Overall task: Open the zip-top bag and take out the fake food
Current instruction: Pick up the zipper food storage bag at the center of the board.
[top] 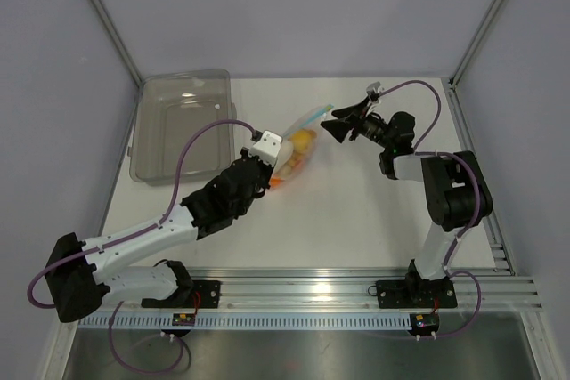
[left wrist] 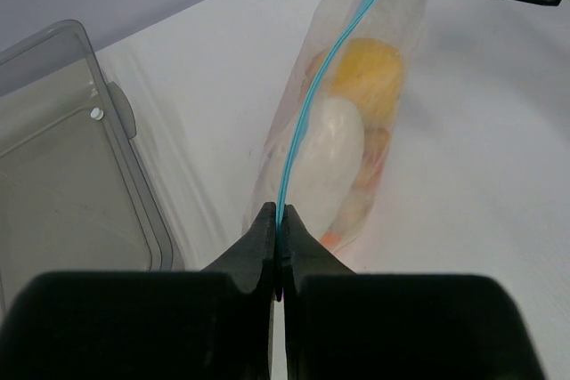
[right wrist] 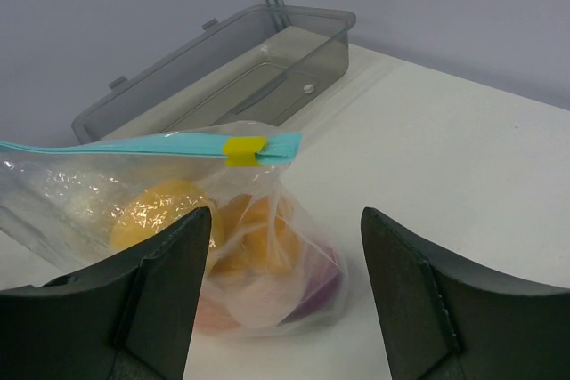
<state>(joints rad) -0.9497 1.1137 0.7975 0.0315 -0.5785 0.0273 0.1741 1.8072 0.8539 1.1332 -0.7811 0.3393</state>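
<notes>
Presently the left pincer (left wrist: 279,220) is seen closed tight on the light blue zip strip (left wrist: 312,104) of the zip-top bag (left wrist: 392,33), the strip being nipped right at the meeting of the two black fingertips. From that grip the strip is carried straight away ahead of the pincer, and the clear crinkly bag is stretched out beyond the tips with its zip edge uppermost. The fake food is held inside the bag, still sealed in: a white egg-shaped piece (left wrist: 329,153) is found just ahead of the left pincer's tips, a yellow piece (left wrist: 370,77) further on, and a purple piece (right wrist: 316,287) is lodged low in the far end. The right pincer (right wrist: 285,220) is kept wide apart, its two fingers set either side of that far end, where a small yellow slider (right wrist: 243,151) is seated on the strip; whether the bag is touched by these fingers cannot be told. A smoky-grey tray (left wrist: 53,175) is placed to the left of the left pincer, apart from the bag, on the white table (left wrist: 499,220).
</notes>
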